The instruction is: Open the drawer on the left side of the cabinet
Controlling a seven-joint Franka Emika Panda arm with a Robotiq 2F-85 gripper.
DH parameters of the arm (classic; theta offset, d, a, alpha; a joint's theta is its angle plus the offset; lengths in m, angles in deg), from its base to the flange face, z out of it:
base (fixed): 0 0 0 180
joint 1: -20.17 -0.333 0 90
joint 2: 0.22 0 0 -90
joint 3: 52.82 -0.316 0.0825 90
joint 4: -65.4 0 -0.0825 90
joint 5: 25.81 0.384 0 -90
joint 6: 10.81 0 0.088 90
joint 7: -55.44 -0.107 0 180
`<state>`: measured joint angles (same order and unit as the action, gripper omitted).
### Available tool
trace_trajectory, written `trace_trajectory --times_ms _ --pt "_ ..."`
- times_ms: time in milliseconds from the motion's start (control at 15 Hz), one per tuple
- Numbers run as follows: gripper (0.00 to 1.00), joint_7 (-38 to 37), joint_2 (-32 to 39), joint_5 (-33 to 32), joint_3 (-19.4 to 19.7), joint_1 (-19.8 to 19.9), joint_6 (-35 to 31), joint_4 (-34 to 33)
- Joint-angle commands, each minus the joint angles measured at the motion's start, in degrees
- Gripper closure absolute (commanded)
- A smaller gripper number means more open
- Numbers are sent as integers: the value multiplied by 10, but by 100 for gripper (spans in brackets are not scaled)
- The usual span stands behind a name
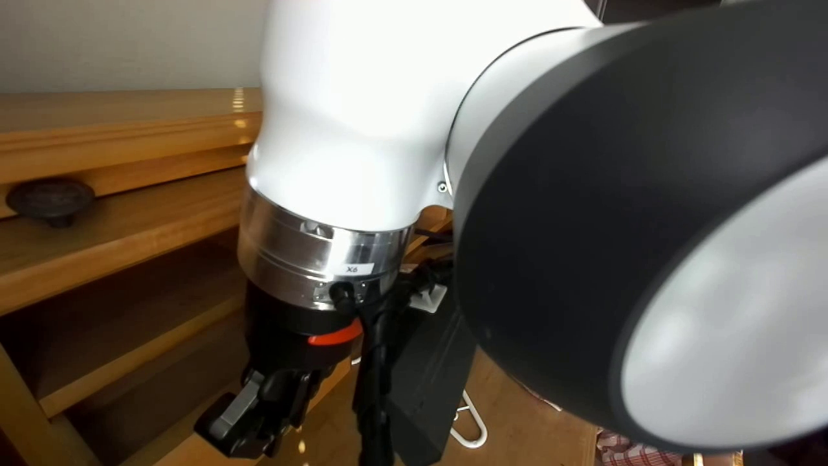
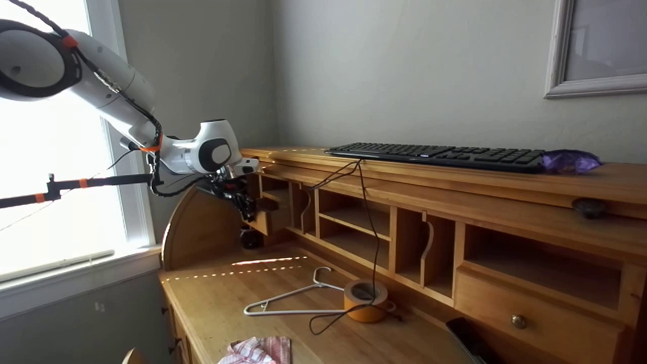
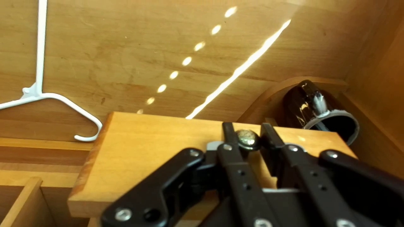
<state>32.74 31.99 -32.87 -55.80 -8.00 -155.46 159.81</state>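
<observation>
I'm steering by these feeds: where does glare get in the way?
In an exterior view, the window is blown out white; in an exterior view, the arm's white housing is washed out; in the wrist view, a sun streak and spots cross the desktop, the mug glints, and the drawer knob, though shiny, reads clearly.

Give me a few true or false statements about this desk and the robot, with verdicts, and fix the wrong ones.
1. The round knob on the drawer is between the tips of the claw. True.
2. The keyboard lies on the desktop. False: the keyboard is on top of the cabinet.
3. The mug is bright green. False: the mug is dark brown.
4. The hanger is white. True.
5. A red-and-white cloth lies on the desktop. True.
</observation>
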Motion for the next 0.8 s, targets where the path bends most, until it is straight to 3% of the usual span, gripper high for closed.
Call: trace_trajectory --times_ms 0,600,667,733 --pt "94 12 -15 -7 -13 8 22 13" --pt "94 40 -16 5 -28 21 27 15" --pt "50 51 -16 13 -36 28 21 15" --pt "48 51 -16 19 -40 31 32 12"
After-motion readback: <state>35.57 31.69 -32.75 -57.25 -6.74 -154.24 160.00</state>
